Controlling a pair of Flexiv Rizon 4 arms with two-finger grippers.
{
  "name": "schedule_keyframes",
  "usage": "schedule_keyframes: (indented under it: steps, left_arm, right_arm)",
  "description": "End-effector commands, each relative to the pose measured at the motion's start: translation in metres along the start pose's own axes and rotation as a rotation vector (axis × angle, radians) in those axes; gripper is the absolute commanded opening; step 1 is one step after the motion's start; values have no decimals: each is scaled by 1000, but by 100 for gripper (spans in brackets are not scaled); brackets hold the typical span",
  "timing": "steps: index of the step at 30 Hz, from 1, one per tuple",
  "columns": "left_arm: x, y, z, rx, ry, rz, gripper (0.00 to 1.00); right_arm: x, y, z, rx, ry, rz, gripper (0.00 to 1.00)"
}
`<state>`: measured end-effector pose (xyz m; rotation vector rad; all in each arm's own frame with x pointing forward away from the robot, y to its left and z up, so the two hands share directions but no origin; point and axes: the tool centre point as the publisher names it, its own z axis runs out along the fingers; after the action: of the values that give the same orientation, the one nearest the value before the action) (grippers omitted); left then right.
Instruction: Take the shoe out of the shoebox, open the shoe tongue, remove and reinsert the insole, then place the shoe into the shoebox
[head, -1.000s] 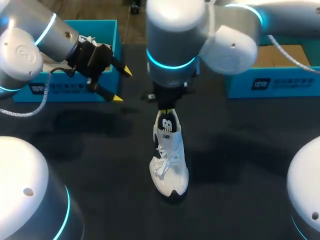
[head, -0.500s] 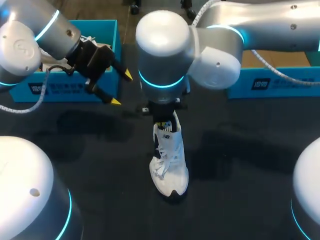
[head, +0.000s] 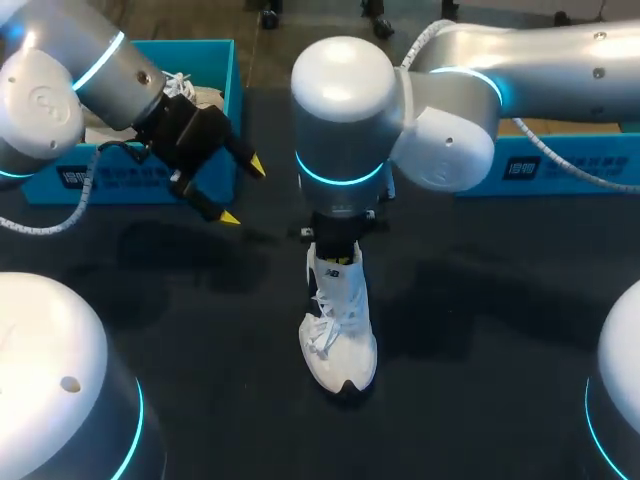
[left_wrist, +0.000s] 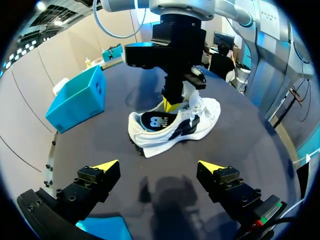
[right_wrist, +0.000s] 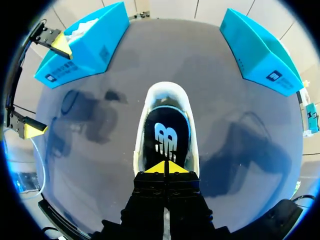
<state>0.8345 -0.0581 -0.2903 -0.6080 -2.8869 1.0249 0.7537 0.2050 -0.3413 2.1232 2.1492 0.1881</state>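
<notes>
On the black insole (right_wrist: 165, 137) inside the white lace-up sneaker (head: 338, 330): a large white logo of two block letters, a brand mark, plain in the right wrist view and seen again, slanted, in the left wrist view. On the long front wall of the bright blue cardboard box (head: 110, 178) at the left: a dark rectangular label with a white square emblem and a row of white characters, too small to make out. Same kind of label on the front wall of the second blue cardboard box (head: 480, 182) at the right, likewise illegible.
</notes>
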Motion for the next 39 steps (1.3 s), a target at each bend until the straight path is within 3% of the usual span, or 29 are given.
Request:
schedule_keyframes:
  steps: [1,19,30,39]
  left_arm:
    - [-2,-2,-1,-14,12,2,100]
    - [-2,-2,-1,-14,12,2,100]
    - [-2,-2,-1,-14,12,2,100]
    - [-2,-2,-1,-14,12,2,100]
  right_arm:
    - [-4,0,10,11,9,2,0]
    - [5,-1,40,69,-9,-18,0]
    - [-4,7,24,2,-56,-17,0]
    - [2,17,51,13,-20,-48,0]
